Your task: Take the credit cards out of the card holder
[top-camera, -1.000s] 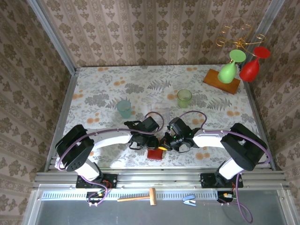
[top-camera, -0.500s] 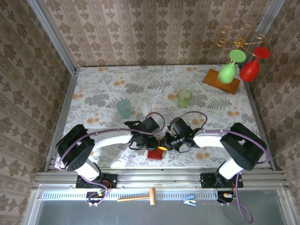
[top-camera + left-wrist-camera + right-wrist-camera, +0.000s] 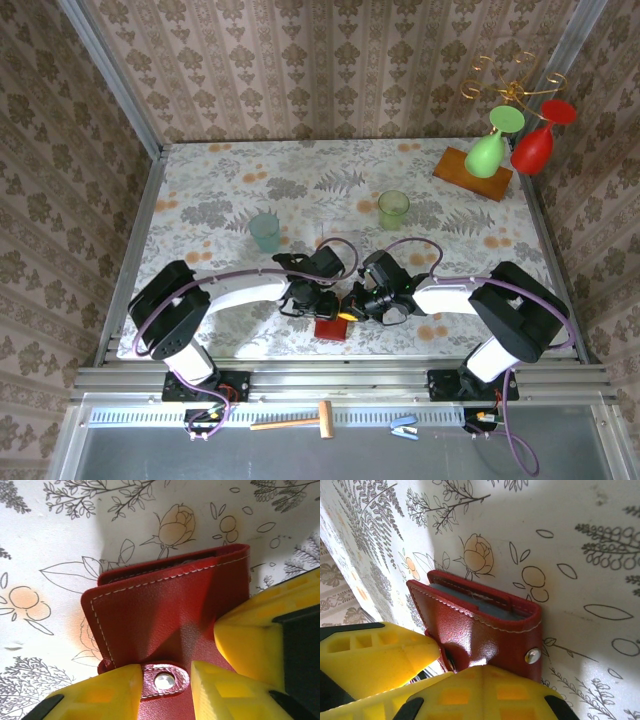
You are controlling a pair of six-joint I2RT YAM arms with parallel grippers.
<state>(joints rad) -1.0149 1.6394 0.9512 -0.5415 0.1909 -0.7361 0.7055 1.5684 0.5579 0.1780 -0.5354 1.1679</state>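
The red card holder (image 3: 330,327) lies near the table's front edge between both grippers. In the left wrist view its stitched red flap (image 3: 165,605) faces me. The little closing tab (image 3: 165,680) with its metal snap sits between my left gripper (image 3: 166,672) fingers, which are closed in on it. My right gripper (image 3: 485,672) is shut and its joined yellow fingertips rest on the holder's near part (image 3: 490,635), beside the snap stud (image 3: 532,655). The flap stands slightly open and shows grey lining (image 3: 485,607). The credit cards are hidden. From above, the left gripper (image 3: 322,305) and right gripper (image 3: 352,306) almost meet.
A teal cup (image 3: 265,231) and a green cup (image 3: 393,209) stand behind the arms. A wooden base (image 3: 472,172) at the back right carries hanging green (image 3: 487,150) and red (image 3: 533,148) glasses. A hammer (image 3: 295,422) and a blue clip (image 3: 404,427) lie below the table edge.
My left arm has shifted a little to the right and its jaws have narrowed slightly onto the tab. The right gripper and the card holder stay where they were.
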